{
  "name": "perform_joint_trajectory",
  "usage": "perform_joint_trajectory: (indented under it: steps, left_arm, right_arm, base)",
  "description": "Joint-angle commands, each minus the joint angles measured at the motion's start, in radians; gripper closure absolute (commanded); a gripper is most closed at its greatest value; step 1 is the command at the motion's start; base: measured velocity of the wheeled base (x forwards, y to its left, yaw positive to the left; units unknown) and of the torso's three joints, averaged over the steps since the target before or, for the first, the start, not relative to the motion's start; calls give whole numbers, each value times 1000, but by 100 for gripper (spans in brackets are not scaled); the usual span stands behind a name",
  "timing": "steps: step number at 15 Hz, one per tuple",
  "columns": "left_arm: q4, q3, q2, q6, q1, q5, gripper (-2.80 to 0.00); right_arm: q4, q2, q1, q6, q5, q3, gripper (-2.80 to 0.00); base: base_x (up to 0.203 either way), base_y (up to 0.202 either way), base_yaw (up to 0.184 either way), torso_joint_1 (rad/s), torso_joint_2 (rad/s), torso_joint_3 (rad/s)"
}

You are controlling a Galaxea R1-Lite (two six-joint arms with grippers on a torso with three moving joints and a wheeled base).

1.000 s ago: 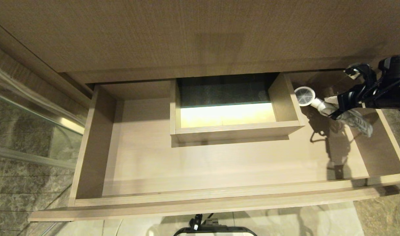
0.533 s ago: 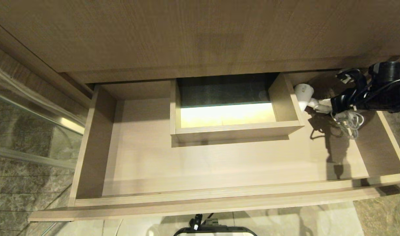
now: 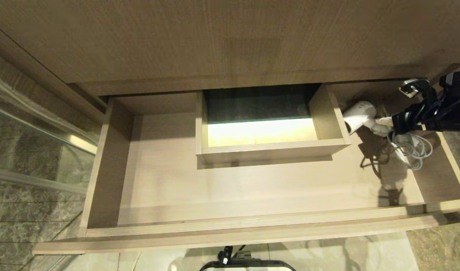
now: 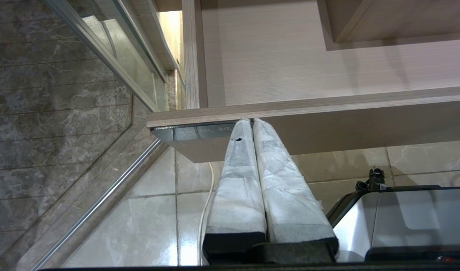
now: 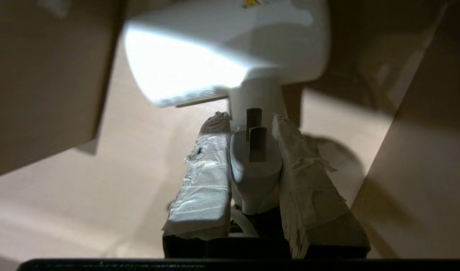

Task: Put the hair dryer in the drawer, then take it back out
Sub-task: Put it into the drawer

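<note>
The right gripper (image 3: 391, 125) pinches the hair dryer (image 3: 359, 114) by its handle inside the drawer's (image 3: 252, 188) right end, while the left gripper (image 4: 251, 121) hangs pressed together below the drawer front.

— Where does the hair dryer (image 3: 359, 114) sit against the boxed cutout (image 3: 270, 150) at the drawer's (image 3: 222, 226) mid-back?

— Inside the drawer, just to the right of the cutout's right wall, barrel nearest that wall and handle running away from it to the right.

— And the right hand (image 3: 391, 126)?

— Farther right of the cutout, clasped around the handle (image 5: 255, 165), with the cord (image 3: 412, 148) hanging in loops below it.

— The left hand (image 4: 251, 124)?

— Well left of the cutout, below the drawer's front edge, fingers (image 4: 239, 188) pressed together. The drawer floor in front of the cutout lies between the two.
</note>
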Motion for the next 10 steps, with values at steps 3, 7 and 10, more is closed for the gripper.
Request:
perform_joint_trajectory:
  steps: [3, 7, 10]
  left_arm:
    - [0, 2, 0, 0, 0, 0, 0]
    - [0, 0, 0, 0, 0, 0, 0]
    - [0, 0, 0, 0, 0, 0, 0]
  right_arm:
    - [2, -66, -25, -13, 7, 80, 0]
    - [-15, -79, -25, -50, 13, 93, -280]
    - [-15, -76, -27, -73, 14, 104, -280]
  base:
    - [0, 0, 0, 0, 0, 0]
    - [0, 0, 0, 0, 0, 0]
    - [0, 0, 0, 0, 0, 0]
